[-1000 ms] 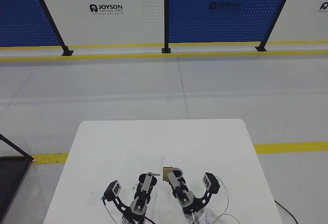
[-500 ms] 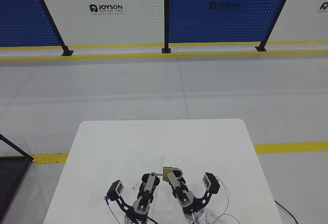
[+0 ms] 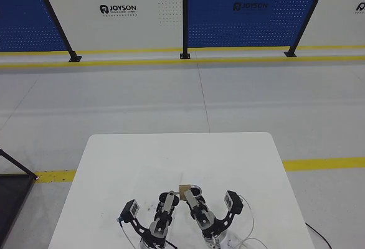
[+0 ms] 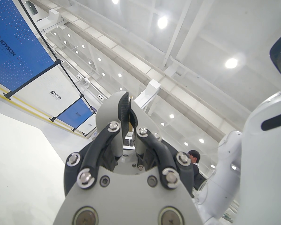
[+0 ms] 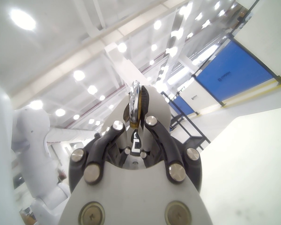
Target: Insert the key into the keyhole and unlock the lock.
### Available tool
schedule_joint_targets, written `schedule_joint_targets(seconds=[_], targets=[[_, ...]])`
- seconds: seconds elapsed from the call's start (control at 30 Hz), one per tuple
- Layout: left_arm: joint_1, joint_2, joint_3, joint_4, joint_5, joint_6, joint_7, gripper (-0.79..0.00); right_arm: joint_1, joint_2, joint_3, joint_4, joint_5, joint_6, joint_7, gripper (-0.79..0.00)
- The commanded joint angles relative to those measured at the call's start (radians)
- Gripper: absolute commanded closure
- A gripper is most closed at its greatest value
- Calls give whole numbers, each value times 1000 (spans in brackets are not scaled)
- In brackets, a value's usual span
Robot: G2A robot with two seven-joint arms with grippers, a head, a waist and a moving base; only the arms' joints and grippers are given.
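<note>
1. We see only a sliver of the thin metal key [image 4: 130, 99]; the left gripper's [image 4: 128, 105] black-padded fingers hide the rest.
2. The right gripper's [image 5: 137, 98] fingers cover only part of the brass padlock with silver shackle [image 5: 134, 108].
3. The top view's lower edge cuts off the white surface [image 3: 108, 187].

My top camera looks down from overhead onto the white rectangular table [image 3: 170, 155]. The wrist cameras ride close behind the left gripper [image 4: 128, 105] and right gripper [image 5: 138, 99], tilted up at the white ceiling [image 4: 201, 24]; all three catch the table and blue fence panels [image 3: 20, 25]
</note>
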Motion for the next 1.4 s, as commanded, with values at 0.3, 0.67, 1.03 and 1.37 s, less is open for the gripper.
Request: schedule_joint_targets(seconds=[0.3, 0.67, 1.03, 1.37], targets=[[1, -8, -7, 2, 10, 0, 0, -249, -15, -1, 19, -16, 16, -5, 34, 0], [14, -8, -23, -4, 11, 0, 0, -169, -21, -1, 39, -15, 12, -27, 59, 0], [29, 59, -19, -34, 40, 0, 0, -139, -46, 22, 105, -36, -2, -54, 171, 0], [5, 144, 20, -30, 16, 0, 0, -120, -59, 37, 126, -61, 93, -60, 287, 0]])
